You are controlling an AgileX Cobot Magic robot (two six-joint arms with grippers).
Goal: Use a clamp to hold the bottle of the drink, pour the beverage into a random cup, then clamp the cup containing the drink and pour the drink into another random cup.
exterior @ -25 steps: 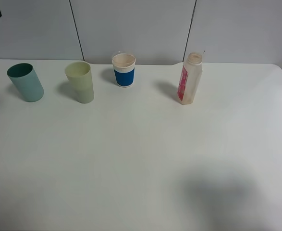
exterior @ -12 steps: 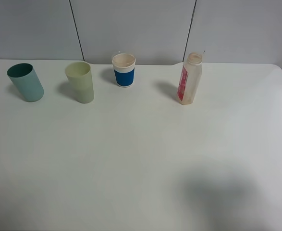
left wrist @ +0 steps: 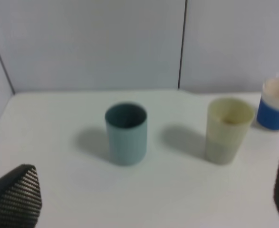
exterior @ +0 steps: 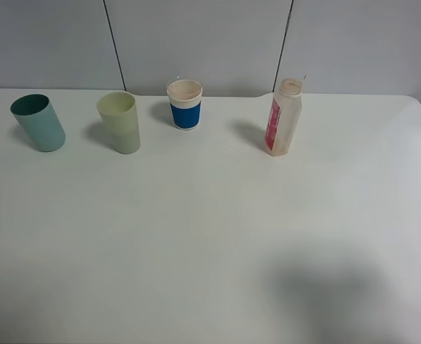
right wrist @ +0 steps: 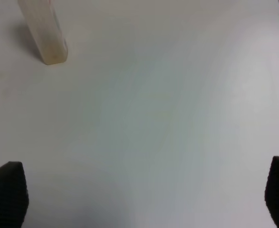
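A translucent bottle (exterior: 283,117) with a red label and no cap stands upright at the back right of the white table; its lower part (right wrist: 45,34) shows in the right wrist view. Left of it stand three cups in a row: a blue-banded paper cup (exterior: 185,104), a pale green cup (exterior: 120,121) and a teal cup (exterior: 37,122). The left wrist view shows the teal cup (left wrist: 126,133), the pale green cup (left wrist: 228,129) and the paper cup (left wrist: 275,109). My left gripper (left wrist: 149,202) is open, well short of the cups. My right gripper (right wrist: 144,197) is open, far from the bottle. Neither arm appears in the high view.
The table (exterior: 210,236) ends at a grey panelled wall (exterior: 210,43) just behind the cups and bottle. A soft shadow (exterior: 332,294) lies on the front right of the tabletop.
A dark shape at the upper left corner of the high view has left the picture. The cups and bottle have not moved.
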